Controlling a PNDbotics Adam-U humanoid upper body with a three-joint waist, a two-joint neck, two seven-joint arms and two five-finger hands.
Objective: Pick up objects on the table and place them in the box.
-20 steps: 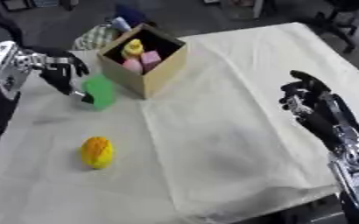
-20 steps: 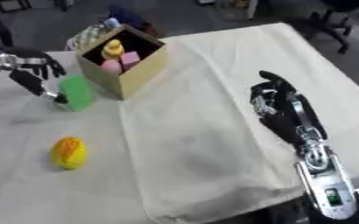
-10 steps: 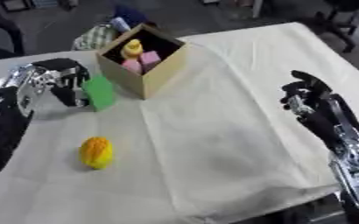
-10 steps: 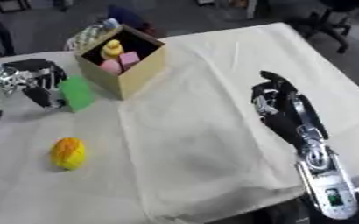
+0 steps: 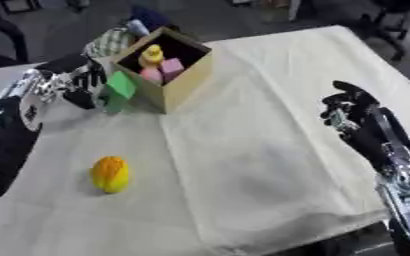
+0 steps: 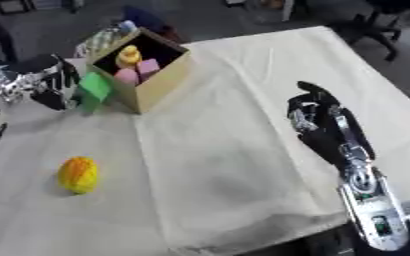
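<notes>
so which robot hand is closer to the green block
Left. The left robot hand is right beside the green block, fingers curled at it. The right robot hand hangs far across the table.

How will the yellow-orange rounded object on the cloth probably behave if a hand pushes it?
The yellow-orange object looks egg-shaped, so it would probably roll or wobble rather than slide. It lies alone on the cloth, with nothing beside it to stop it. The soft cloth may slow it.

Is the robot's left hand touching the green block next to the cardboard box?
Touching. In the left eye view the left hand has its fingers curled against the green block, with no gap between them, beside the cardboard box.
</notes>
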